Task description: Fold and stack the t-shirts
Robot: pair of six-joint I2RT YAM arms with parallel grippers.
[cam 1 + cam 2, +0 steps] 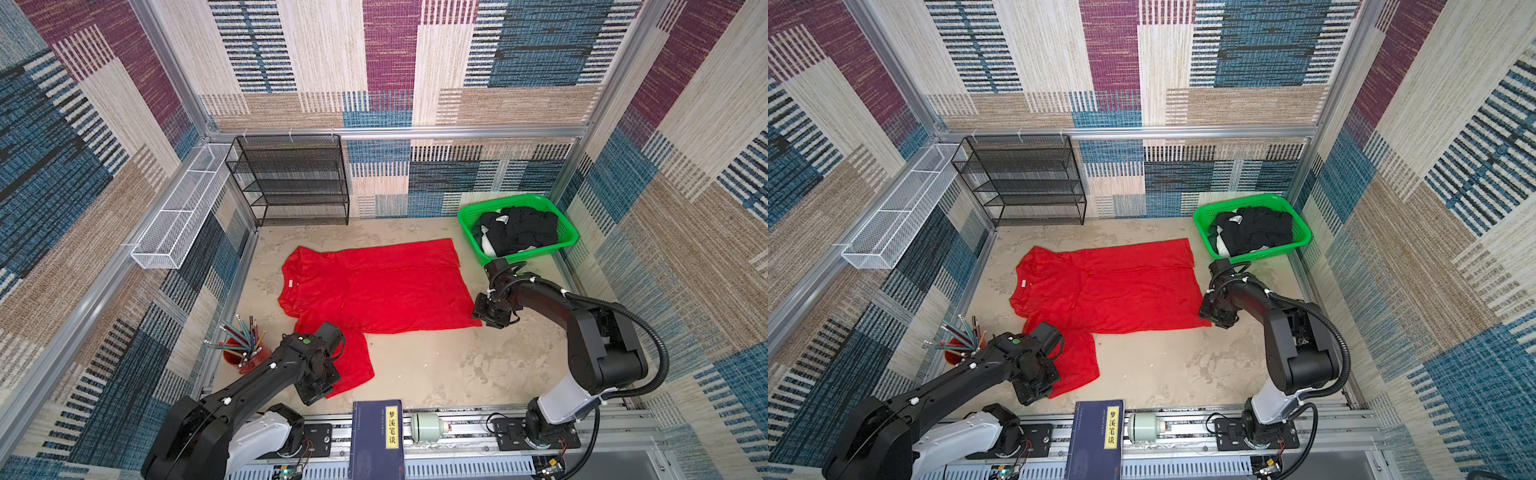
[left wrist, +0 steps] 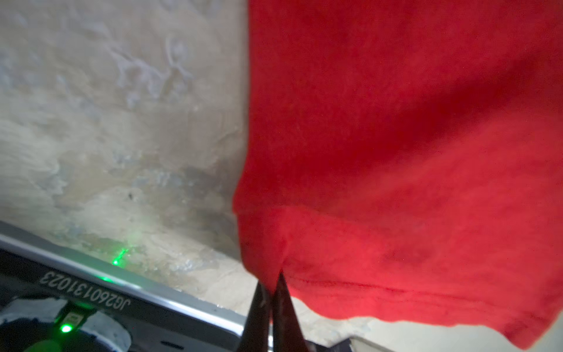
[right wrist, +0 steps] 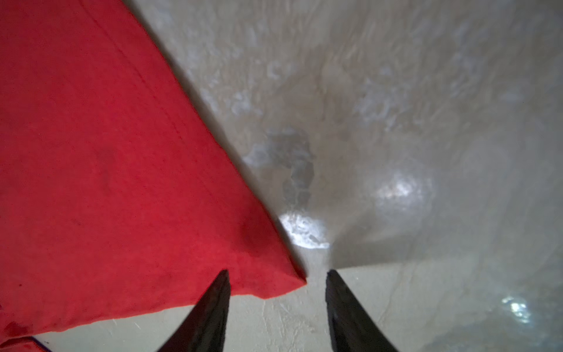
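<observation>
Now the left claw point(image 2: 274, 279) is clenched on the sleeve of the red shirt point(image 1: 395, 286), spread flat lengthwise toward the right claw point(image 3: 277, 271); that one gapes, hem corner just between its jaws.

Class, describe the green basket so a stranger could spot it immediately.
Start at the beige tabletop, then look to its far right corner, past the spread red t-shirt. The green basket sits there, holding crumpled black t-shirts; unlike the black wire rack, it is bright plastic.
</observation>
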